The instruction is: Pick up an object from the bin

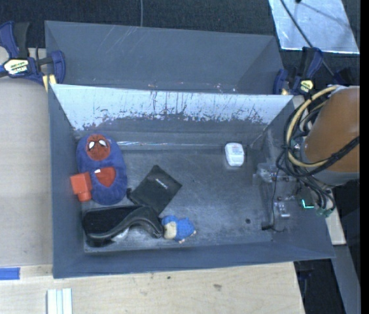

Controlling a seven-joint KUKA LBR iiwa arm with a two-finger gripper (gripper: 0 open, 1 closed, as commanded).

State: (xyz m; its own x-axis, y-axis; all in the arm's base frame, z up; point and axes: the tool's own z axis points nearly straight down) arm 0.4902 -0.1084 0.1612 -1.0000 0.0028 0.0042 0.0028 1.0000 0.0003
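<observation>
Grey bin (171, 261): blue plush (101, 170), orange block (80, 185) and black pouch (156, 188) heaped left; white block (234, 154) far-centre. End effector (277, 212) right, apart; grip state indeterminable.

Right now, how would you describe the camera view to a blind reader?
The robot's hand hangs over bare floor at the right of a grey bin, apart from its contents. At the left lie a blue plush doll, an orange block, a black pouch, a curved black piece and a blue-and-yellow toy; a small white thing sits near the back.
</observation>
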